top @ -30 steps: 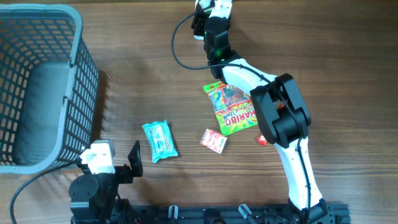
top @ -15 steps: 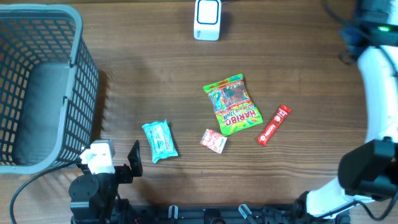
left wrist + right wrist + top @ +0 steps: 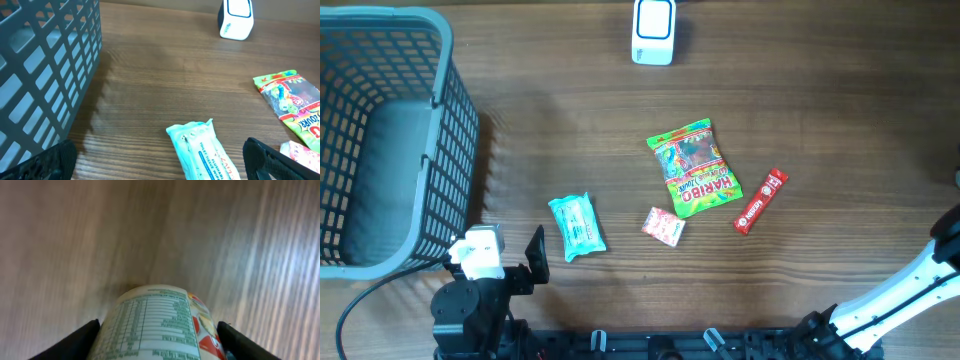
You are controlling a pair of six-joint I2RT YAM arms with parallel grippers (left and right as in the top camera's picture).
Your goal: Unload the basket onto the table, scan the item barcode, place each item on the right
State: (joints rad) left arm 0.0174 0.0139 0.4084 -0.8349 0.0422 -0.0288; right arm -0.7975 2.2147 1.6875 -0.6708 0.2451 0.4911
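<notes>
A cylindrical can (image 3: 152, 322) with a printed nutrition label and red and yellow artwork fills the right wrist view. My right gripper (image 3: 156, 340) is open around it, one black finger at each side, above blurred wood. In the overhead view only a piece of the right arm (image 3: 920, 285) shows at the lower right edge; the gripper and the can are out of that frame. The white scanner (image 3: 652, 30) stands at the back middle of the table, also in the left wrist view (image 3: 236, 19). My left gripper (image 3: 498, 258) rests open at the front left with nothing in it (image 3: 160, 167).
A grey mesh basket (image 3: 450, 100) takes up the left side. On the wood lie a teal wipes pack (image 3: 576, 226), a small pink sachet (image 3: 663, 226), a green Haribo bag (image 3: 693, 168) and a red stick pack (image 3: 761, 200).
The right arm has swung from the scanner at the back over to the right and almost out of the overhead view, uncovering the red stick pack. The left arm has not moved.
</notes>
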